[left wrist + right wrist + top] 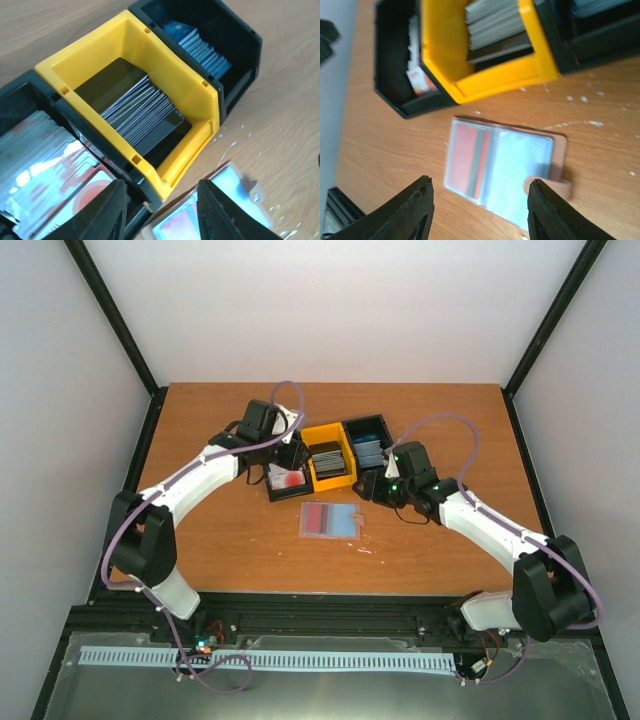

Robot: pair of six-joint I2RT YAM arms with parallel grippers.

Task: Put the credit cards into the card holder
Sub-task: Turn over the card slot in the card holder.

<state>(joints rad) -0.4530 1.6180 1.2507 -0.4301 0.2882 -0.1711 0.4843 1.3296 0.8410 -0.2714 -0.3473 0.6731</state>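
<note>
**Two cards might come up together**

The card holder (330,521) lies open on the surface (230,550), nearest the arm bases. It could slide when a card pushes in. By the front right corner of the yellow bin the right claw (480,200) hangs open, holding nothing. The left claw (160,200) is open and empty, at the left side of the yellow bin (170,65). The credit cards (140,110) sit packed tight in that bin and the black bins (242,50), easy to pinch in twos.

Brown wooden table (220,550). Three open bins stand on it in a touching row near the middle: left black bin (285,497), yellow bin (312,472), right black bin (365,423). Card holder (331,521) lies flat and open just in front of the yellow bin, not touching it. White specks (570,123) are scattered beside it.
</note>
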